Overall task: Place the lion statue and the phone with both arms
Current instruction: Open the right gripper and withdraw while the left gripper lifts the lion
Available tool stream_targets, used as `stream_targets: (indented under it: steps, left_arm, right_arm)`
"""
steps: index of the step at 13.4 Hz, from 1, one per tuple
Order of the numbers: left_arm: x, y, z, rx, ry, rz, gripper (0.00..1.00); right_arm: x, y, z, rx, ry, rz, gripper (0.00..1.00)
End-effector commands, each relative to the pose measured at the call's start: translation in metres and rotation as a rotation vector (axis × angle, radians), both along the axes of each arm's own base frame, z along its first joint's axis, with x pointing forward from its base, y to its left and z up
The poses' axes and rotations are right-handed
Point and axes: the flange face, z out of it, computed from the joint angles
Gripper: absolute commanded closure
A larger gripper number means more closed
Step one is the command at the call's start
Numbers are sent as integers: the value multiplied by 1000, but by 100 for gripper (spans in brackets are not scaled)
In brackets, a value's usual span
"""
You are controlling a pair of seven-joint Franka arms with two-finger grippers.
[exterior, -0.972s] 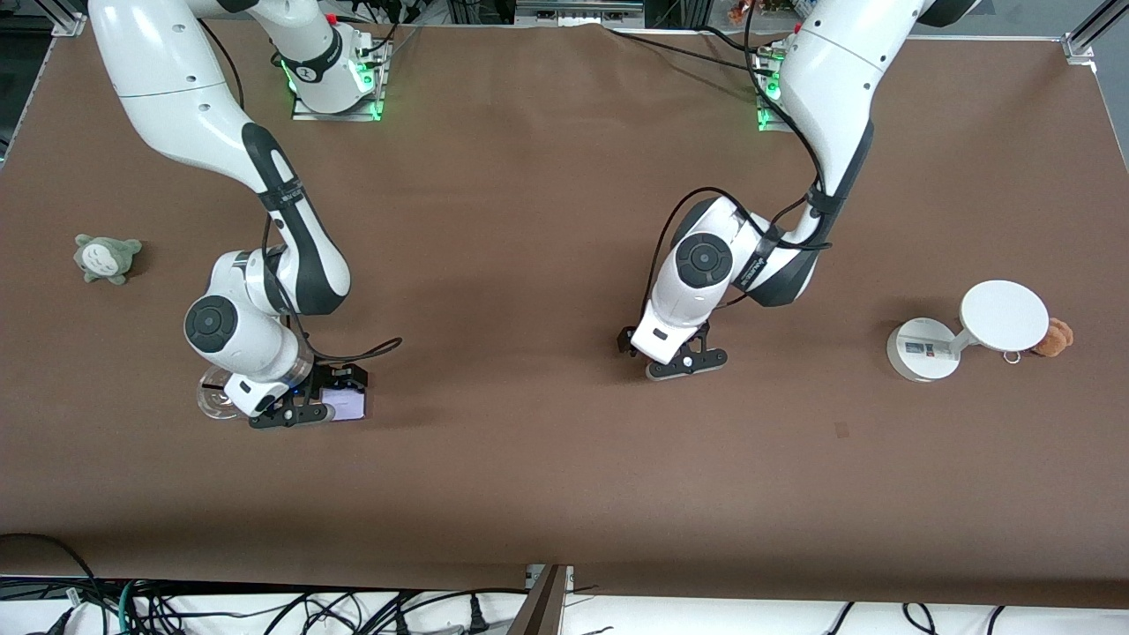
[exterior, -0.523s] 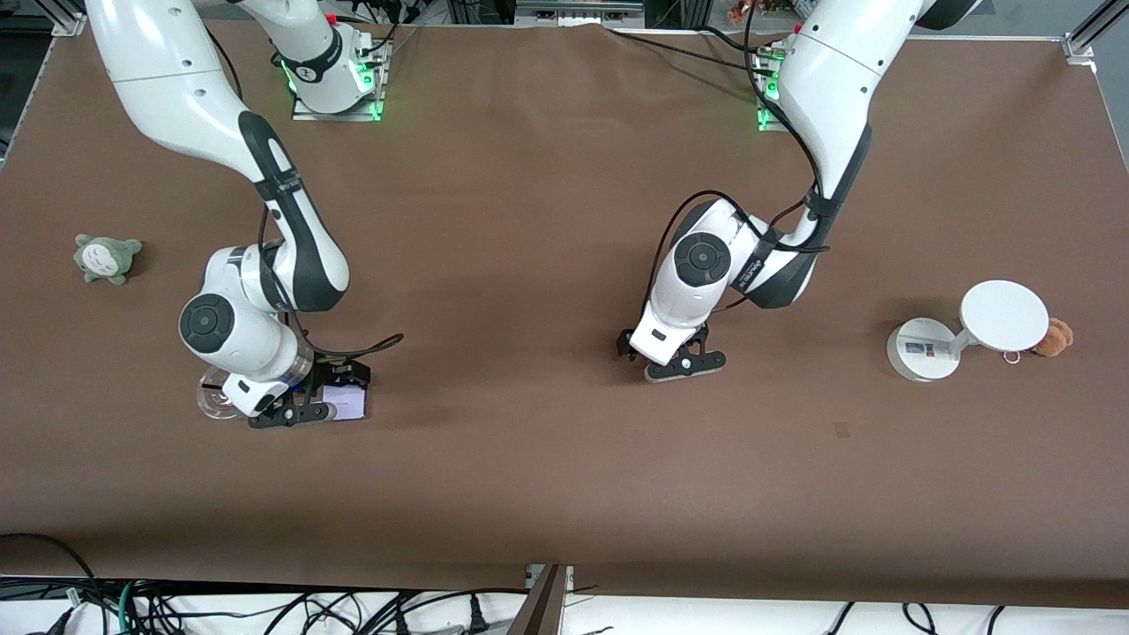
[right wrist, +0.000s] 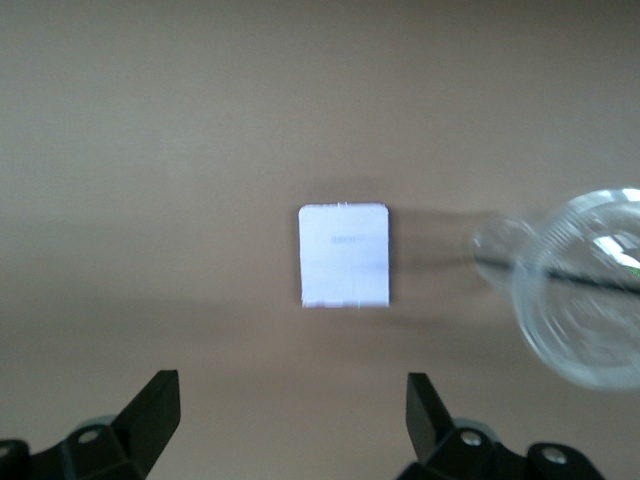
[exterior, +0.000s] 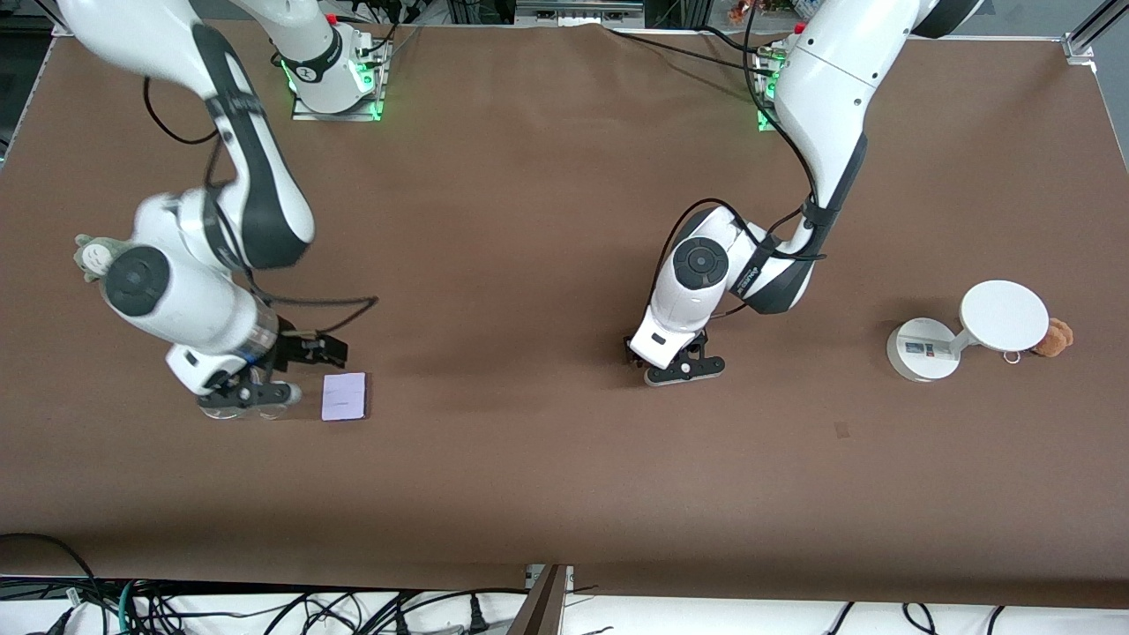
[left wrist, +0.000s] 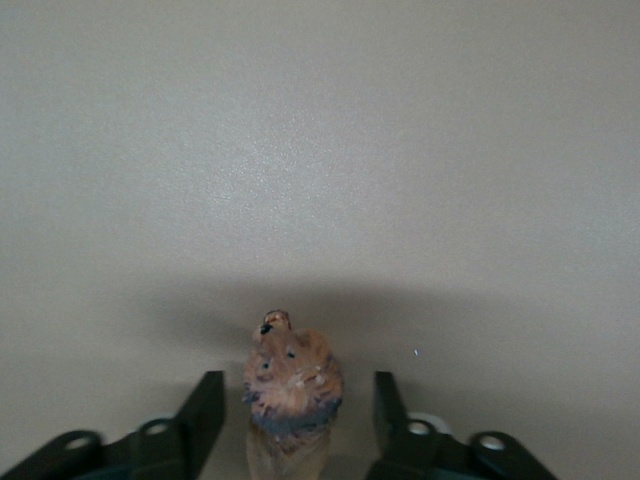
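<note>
Your right gripper [right wrist: 290,440] hangs over desk [exterior: 547,476], fingers wide apart, nothing inside. Phone [exterior: 343,396] lies flat below it, let go. Your left gripper [left wrist: 290,425] sits low on desk. Lion statue [left wrist: 290,385] stands between its fingers, gaps each side, not squeezed.

No readable text, labels, brands or numbers on anything

A robotics lab; bolted arms, trailing cables [exterior: 265,608].

White arms [exterior: 820,97] with black joints (black cables looped alongside).
</note>
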Motion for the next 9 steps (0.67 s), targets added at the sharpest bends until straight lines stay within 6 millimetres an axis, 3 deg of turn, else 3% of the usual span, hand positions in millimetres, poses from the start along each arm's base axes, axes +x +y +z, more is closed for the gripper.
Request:
stream_targets:
  steps: [1, 3, 5, 6, 9]
  left_arm:
    - [2, -3, 4, 15, -22, 19, 74]
    - [4, 0, 6, 17, -21, 22, 90]
    - [10, 8, 12, 15, -30, 22, 90]
    - [19, 23, 24, 14, -41, 27, 90]
    - [30, 57, 51, 64, -6, -31, 89]
  right_arm:
    - [-35, -10, 80, -15, 20, -28, 0]
    - [-66, -29, 134, -23, 70, -46, 0]
    - [-86, -56, 171, -21, 68, -27, 0]
    - [-97, -68, 185, -17, 86, -2, 0]
    - [-92, -69, 219, -10, 29, 14, 0]
